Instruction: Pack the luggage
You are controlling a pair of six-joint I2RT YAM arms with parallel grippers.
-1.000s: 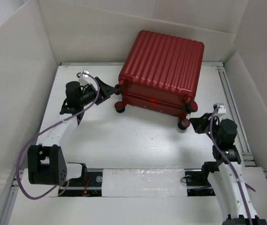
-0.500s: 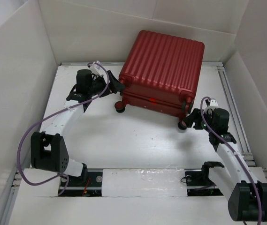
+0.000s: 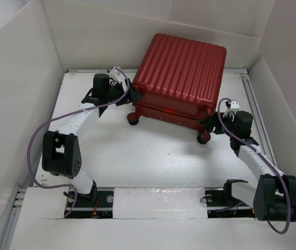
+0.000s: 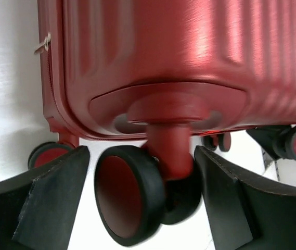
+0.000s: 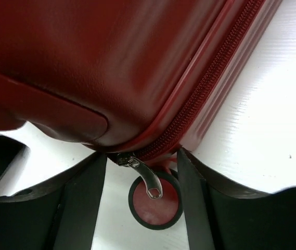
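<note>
The luggage [image 3: 181,73] is a red ribbed suitcase, zipped shut, lying at the back of the table with its dark wheels toward me. My left gripper [image 3: 129,95] is open at its left wheel corner. In the left wrist view the luggage [image 4: 179,57] fills the top, and the open gripper [image 4: 141,156] has a wheel [image 4: 129,192] between its fingers without gripping it. My right gripper [image 3: 214,122] is open at the right wheel corner. In the right wrist view, the zipper pull [image 5: 145,179] hangs between the open gripper's [image 5: 141,159] fingers, above a wheel [image 5: 155,205].
White walls close in the table [image 3: 153,156] on the left, back and right. A metal rail [image 3: 257,104] runs along the right side. A white strip [image 3: 158,200] lies on the front rail between the arm bases.
Both arms have reached in to the luggage. The left gripper moved right to the left wheel corner. The right gripper moved down and toward the back to the zipper corner. The luggage has not moved.
</note>
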